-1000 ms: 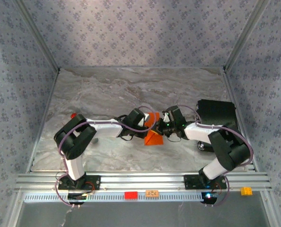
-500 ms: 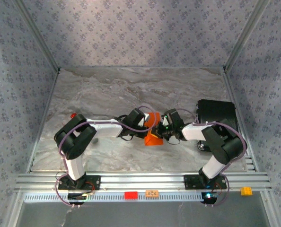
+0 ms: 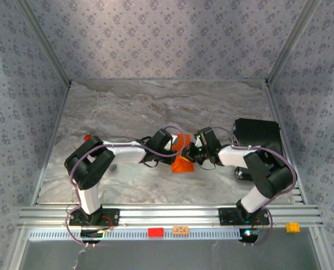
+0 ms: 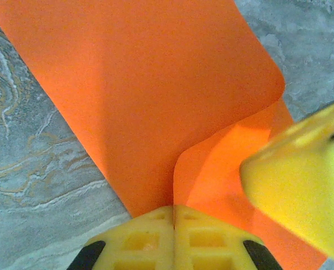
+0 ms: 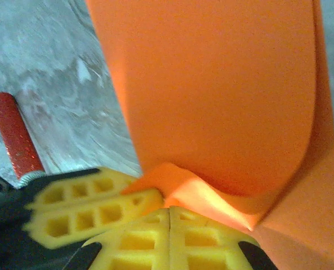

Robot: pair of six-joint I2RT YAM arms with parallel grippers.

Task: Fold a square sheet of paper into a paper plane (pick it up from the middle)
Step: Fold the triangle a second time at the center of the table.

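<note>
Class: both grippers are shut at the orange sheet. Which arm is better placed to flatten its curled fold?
Probably the right: the right gripper is shut but empty, just over the square sheet of paper, while the left gripper clamps the end of the curl as anchor.

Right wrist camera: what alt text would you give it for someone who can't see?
A yellow robot hand is shut, empty, in front of a curled sheet of bright orange paper close up, with a second yellow hand pinching the fold from the left. Behind lie a grey marbled table and a red cylinder.
</note>
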